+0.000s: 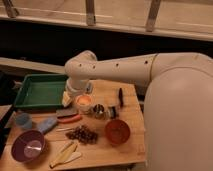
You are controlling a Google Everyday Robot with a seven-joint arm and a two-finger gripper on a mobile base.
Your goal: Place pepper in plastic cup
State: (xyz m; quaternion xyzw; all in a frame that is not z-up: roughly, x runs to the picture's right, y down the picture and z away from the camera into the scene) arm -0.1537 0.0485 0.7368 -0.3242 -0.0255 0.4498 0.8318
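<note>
Claw (74,95) hangs below my wrist at centre-left of the frame, over the table (131,107) just off the right edge of the green tray (37,92). Open or closed: cannot tell, as the wrist housing hides the business end. It carries nothing that I can make out. The pepper (70,119) lies flat on the wood below the claw and a little toward the frame's bottom, its length running left to right, just beside the flat blue cloth (46,125) on its left. The plastic cup (23,121) stands upright at the far left of the table, beyond the cloth, well apart from the claw and above the purple bowl (28,146) in the frame. By my reading the step in hand is the approach: pepper not yet picked, cup not yet filled. The next move calls for a drop toward the lower left onto the pepper's middle, with the claw turned across its slender body, then a lift and a carry leftward over the cloth to the cup. Clutter to mind (close quarters here): a glowing orange round thing (83,102) just right of the claw, a dark cluster (82,134) below the pepper, and yellow strips (65,154) near the bottom edge. The cup is small and the pepper long, so the release should go in end-first.
</note>
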